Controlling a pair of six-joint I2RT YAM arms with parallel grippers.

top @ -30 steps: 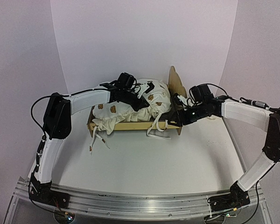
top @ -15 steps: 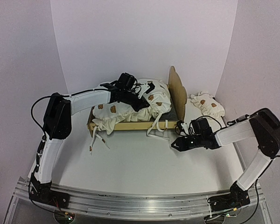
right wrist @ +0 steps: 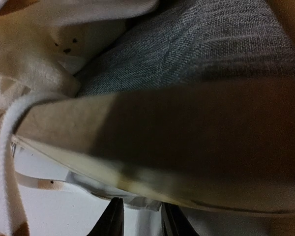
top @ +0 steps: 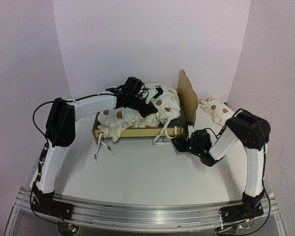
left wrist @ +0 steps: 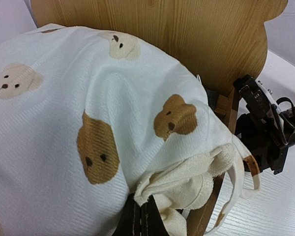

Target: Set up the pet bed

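Top external view showed the bed (top: pixel 137 132) near the middle of the table (top: pixel 152 172), its long side facing the arms and its headboard (top: pixel 187 98) upright at the right end. The cushion (top: pixel 132 114) lay heaped in the frame, bulging above the rails and covering most of the base. Its strings (top: pixel 101 144) trailed over the left front corner onto the table, and another loop hung over the front rail near the right end. The pillow (top: pixel 217 110) lay on the table to the right of the headboard, apart from the bed.

The left arm reached in from the left over the bed, and the left gripper (top: pixel 150 109) sat on top of the cushion near its right half. In the left wrist view its dark fingers (left wrist: pixel 137 221) stood close together at the bottom edge, with a gathered fold of cushion corner bunched right at their tips, so they appeared pinched on the fabric. The headboard rose just behind the cushion there.

The right arm was folded sharply, its elbow high at the right, and the right gripper (top: pixel 178 142) lay low on the table just beside the bed's front right corner. The right wrist view showed its two fingers (right wrist: pixel 113 221) apart with the end of a white string between their tips, the wooden rail (right wrist: pixel 187 147) just ahead of them, and the grey felt base (right wrist: pixel 196 44) beyond it. A white string crossed the left of that view.
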